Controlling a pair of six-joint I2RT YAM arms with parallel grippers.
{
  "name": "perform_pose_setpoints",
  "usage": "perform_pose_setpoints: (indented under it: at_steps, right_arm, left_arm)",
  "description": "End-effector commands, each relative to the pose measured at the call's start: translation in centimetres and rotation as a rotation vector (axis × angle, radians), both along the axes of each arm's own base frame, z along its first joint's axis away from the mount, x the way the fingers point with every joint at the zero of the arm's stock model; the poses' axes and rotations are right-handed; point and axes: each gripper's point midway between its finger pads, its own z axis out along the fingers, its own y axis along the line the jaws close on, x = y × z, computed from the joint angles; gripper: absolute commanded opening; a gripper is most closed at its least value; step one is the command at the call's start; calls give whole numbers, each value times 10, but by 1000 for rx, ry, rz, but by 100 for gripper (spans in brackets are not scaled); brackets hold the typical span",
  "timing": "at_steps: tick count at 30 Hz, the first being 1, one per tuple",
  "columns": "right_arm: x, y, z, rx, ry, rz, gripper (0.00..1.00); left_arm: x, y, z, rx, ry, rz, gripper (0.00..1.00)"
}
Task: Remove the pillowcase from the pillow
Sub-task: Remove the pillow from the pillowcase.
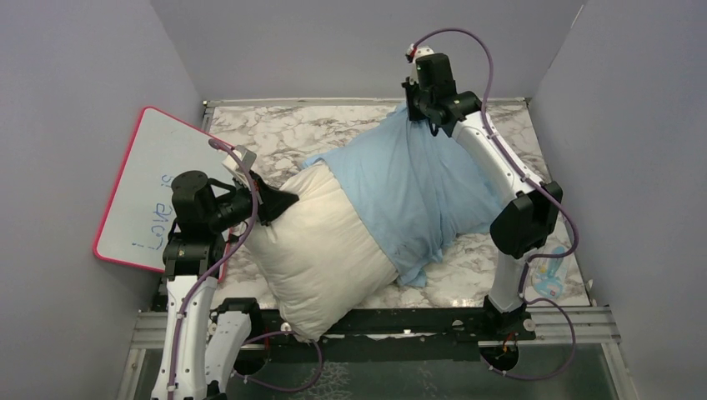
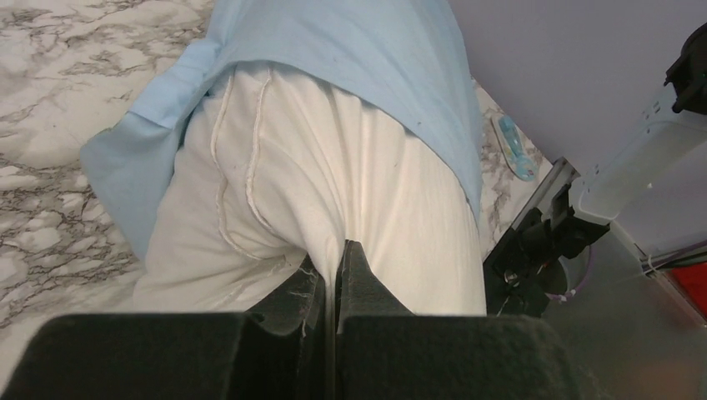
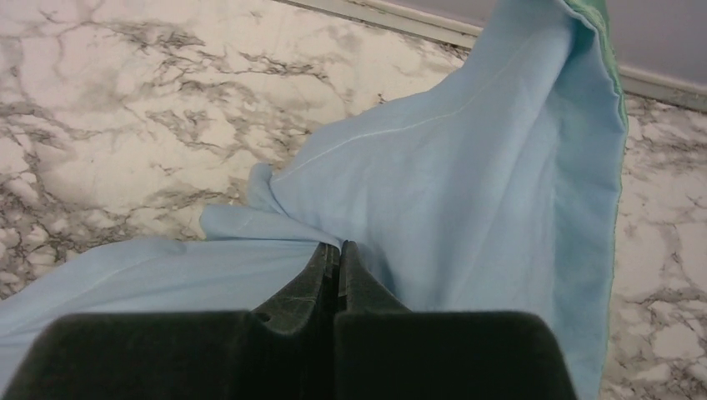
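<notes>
The cream-white pillow (image 1: pixel 321 250) lies slantwise across the marble table, its near half bare. The light blue pillowcase (image 1: pixel 413 187) still covers its far half, with a teal-green edge (image 3: pixel 615 75) showing in the right wrist view. My left gripper (image 1: pixel 279 202) is shut on a fold of the pillow (image 2: pixel 333 208) at its left side. At the back of the table, my right gripper (image 1: pixel 414 108) is shut on a pinch of the pillowcase (image 3: pixel 467 183) and holds that corner lifted. Its jaws (image 3: pixel 340 248) are pressed together on blue fabric.
A pink-framed whiteboard (image 1: pixel 154 187) leans at the left edge, close behind my left arm. A small blue packet (image 1: pixel 550 279) lies near the right arm's base. Grey walls close in the table on three sides. Bare marble (image 1: pixel 283 133) shows at the back left.
</notes>
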Motion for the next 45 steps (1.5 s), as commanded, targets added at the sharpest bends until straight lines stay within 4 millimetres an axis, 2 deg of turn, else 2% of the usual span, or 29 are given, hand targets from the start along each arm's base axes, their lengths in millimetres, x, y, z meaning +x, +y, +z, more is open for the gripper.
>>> perform_pose_setpoints:
  at_steps: [1,3,5,9,12,15,20,23,25,29,32,33,37,40,42,45]
  right_arm:
    - [22,-63,15,-11,-19,-170,1]
    - [10,-37,19,66,9,-19,5]
    - [-5,-13,31,139,8,111,21]
    - [-31,21,59,203,-35,261,54]
    - [-48,44,68,224,-34,337,68]
    - [-62,68,59,180,-15,411,73]
    - [-84,105,13,100,103,511,76]
    - [-82,101,-14,44,149,463,76]
    - [-76,89,-23,-2,142,401,70]
    - [-52,54,-23,-132,63,220,43]
    - [-37,35,-19,-206,11,116,9]
    - [-31,28,-19,-217,1,90,2]
    - [-8,2,-23,-284,-18,-20,1]
    - [1,-14,-28,-297,10,-73,1]
    - [-4,-4,-24,-241,34,-27,1]
    - [-19,26,-6,-102,30,129,7]
  left_arm:
    - [-17,-6,23,4,-83,-59,0]
    - [-16,-6,22,4,-80,-60,0]
    - [-16,-6,23,5,-81,-60,0]
    - [-16,-6,24,4,-81,-65,0]
    - [-15,-6,24,1,-75,-63,0]
    - [-15,-6,24,-1,-71,-61,0]
    - [-15,-6,24,-2,-71,-57,0]
    - [-16,-6,25,-3,-72,-57,0]
    - [-16,-6,24,-3,-72,-58,0]
    - [-16,-6,24,-4,-69,-57,0]
    - [-16,-5,23,-2,-70,-52,0]
    - [-16,-5,23,-2,-69,-51,0]
    - [-18,-5,23,-2,-70,-50,0]
    - [-20,-5,21,3,-68,-50,0]
    - [-19,-5,20,6,-68,-48,0]
    - [-18,-4,19,9,-66,-46,0]
